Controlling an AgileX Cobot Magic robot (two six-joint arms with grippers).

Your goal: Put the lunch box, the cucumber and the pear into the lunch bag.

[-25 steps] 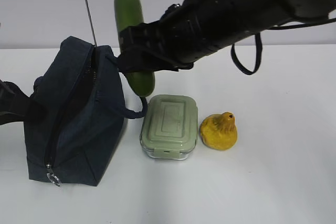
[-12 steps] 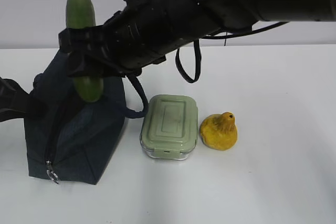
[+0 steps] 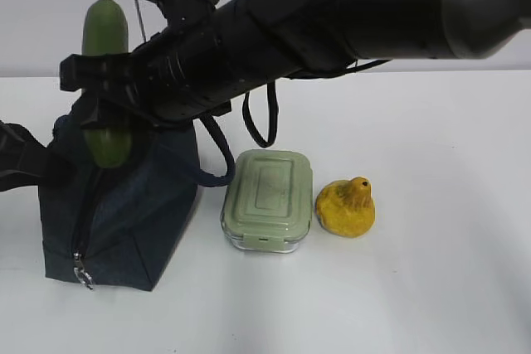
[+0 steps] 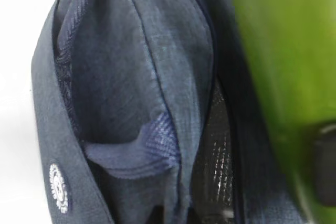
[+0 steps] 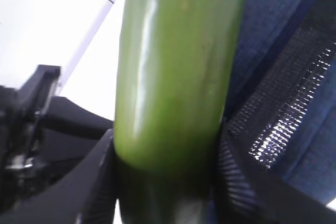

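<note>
I have the right arm reached across to the left of the exterior view, its fingers (image 3: 106,104) clamped on the long, smooth, dark green cucumber (image 3: 105,80), which I hold upright with its lower end over the top of the boxy dark navy fabric lunch bag (image 3: 124,205). In the right wrist view the cucumber (image 5: 178,61) fills the middle of the frame, gripped between the black fingers (image 5: 233,182), with the navy fabric of the bag (image 5: 283,35) just behind it. The left wrist view shows the bag's opening (image 4: 136,93) from close above, a strip of dark shiny lining visible inside, and the blurred cucumber (image 4: 283,66) at the right edge; the left arm sits at the far left of the exterior view against the bag, and its fingers are shut. On the white table (image 3: 431,288), just right of the bag, rests the small rounded-rectangular lunch box with its pale sage-green lid and clear base (image 3: 268,199), and just beside it to the right sits the squat, lumpy yellow pear (image 3: 345,207). The bag's metal ring pull (image 3: 83,280) hangs near its lower front corner.
</note>
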